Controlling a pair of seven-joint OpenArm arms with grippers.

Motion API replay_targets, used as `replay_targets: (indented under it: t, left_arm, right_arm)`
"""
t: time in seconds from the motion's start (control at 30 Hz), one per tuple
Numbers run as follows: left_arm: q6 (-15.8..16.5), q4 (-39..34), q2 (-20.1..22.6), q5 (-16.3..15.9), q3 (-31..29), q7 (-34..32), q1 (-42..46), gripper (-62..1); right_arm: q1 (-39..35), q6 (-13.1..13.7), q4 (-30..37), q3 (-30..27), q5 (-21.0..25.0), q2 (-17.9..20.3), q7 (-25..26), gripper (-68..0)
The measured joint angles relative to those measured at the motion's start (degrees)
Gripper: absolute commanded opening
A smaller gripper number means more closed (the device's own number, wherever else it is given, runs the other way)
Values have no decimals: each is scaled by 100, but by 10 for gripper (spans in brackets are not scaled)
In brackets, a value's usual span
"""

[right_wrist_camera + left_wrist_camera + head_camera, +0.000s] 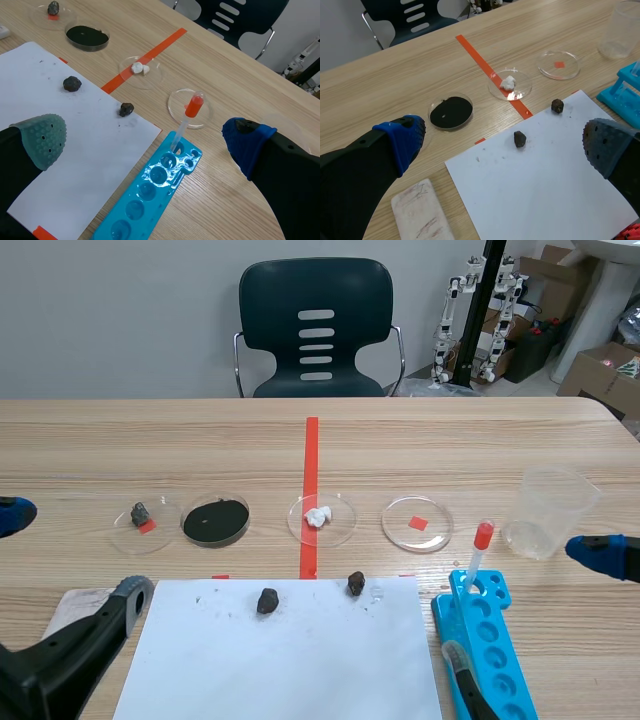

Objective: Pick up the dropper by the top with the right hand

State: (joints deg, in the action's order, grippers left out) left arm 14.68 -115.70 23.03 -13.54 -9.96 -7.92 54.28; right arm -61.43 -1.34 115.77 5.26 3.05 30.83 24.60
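Dropper [186,123] stands near-upright in the rack [131,212], red bulb uppermost, just ahead of your right gripper [144,140]. Its fingers are spread wide, holding nothing.

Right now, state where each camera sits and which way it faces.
Scene view: between the arms, facing across the table toward a chair; left gripper and right gripper show low at the sides.
Left wrist view: on the left arm, looking forward and down at the white paper and dishes; its own open fingers show.
Right wrist view: on the right arm, looking down at the dropper standing in the blue rack; its own open fingers show.
Shared: both wrist views hold the paper with two dark lumps.
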Motion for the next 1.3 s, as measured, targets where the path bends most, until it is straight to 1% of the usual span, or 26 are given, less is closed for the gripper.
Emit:
replay_targets:
  t: [0.87, 0.97, 1.13, 1.17, 1.2, 1.23, 1.3]
  left_arm:
    - [0, 0, 0, 0, 0, 0, 0, 14]
    - [0, 0, 0, 0, 0, 0, 0, 14]
    - [0, 0, 0, 0, 0, 0, 0, 14]
    - [0, 0, 0, 0, 0, 0, 0, 14]
    - [2, 0, 0, 0, 0, 0, 0, 14]
    - [0, 0, 0, 0, 0, 0, 0, 14]
    - [2, 0, 0, 0, 0, 0, 0, 14]
  right_arm:
    - [0, -7, 0, 0, -7, 0, -2, 4]
    - [0, -144, 0, 0, -7, 0, -92, 4]
    - [-2, -221, 0, 0, 0, 0, -192, 4]
    - [-2, -280, -2, 0, 2, 0, -192, 4]
    - [-2, -396, -9, 0, 24, 0, -186, 4]
    - [0, -505, -44, 0, 111, 0, -114, 4]
    - [13, -638, -168, 0, 127, 0, 24, 4]
